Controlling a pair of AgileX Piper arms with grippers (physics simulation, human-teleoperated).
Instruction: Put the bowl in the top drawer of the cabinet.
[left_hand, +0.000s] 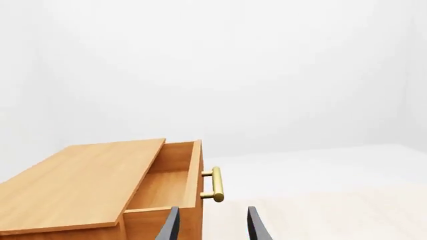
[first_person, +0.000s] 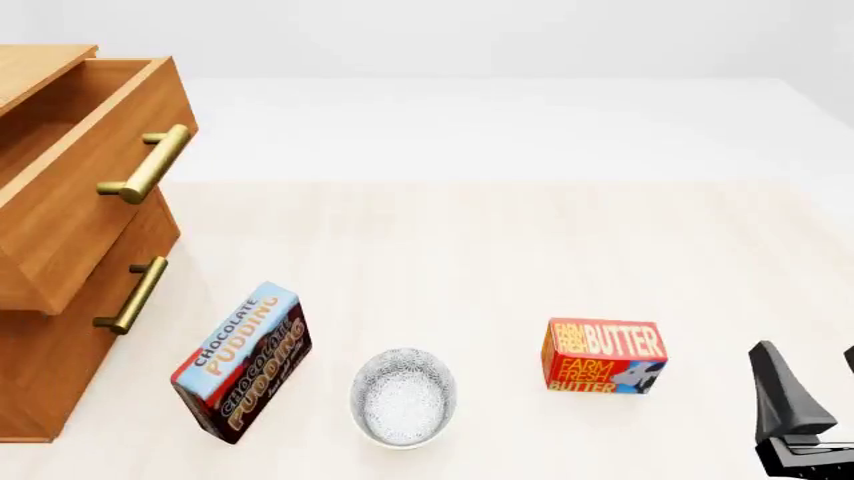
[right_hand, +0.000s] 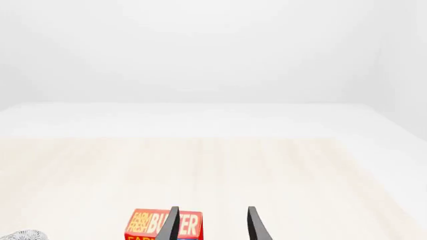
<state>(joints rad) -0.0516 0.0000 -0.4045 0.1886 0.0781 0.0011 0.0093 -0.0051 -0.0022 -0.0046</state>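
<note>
My left hand (left_hand: 211, 227) is hovering with its fingers spread and nothing between them, and it is not showing in the front view. Just ahead of it and off to its left, the cabinet (first_person: 54, 290) is standing at the left end of the table (first_person: 467, 250). The top drawer (first_person: 80, 150) is sitting pulled well out, its brass bar handle (first_person: 144, 165) jutting forward, and the inside that I can see is bare wood. Below it the lower drawer (first_person: 94, 320) is staying shut behind its smaller handle (first_person: 132, 295).

Moving rightward across the table, a chocolate pudding box (first_person: 243, 362) is standing on edge, tilted, near the cabinet's front corner. Just beside it to the right, the bowl (first_person: 403, 397) is resting upright on the table, well apart from the open drawer and untouched by either hand. Further right, the butter box (first_person: 603, 357) is standing upright with its label facing me.

My right hand (right_hand: 211, 225) is waiting at the table's right end, fingers spread and gripping nothing. The butter box is lying just ahead of it and to its left, with the bowl beyond that, farther to its left.
</note>
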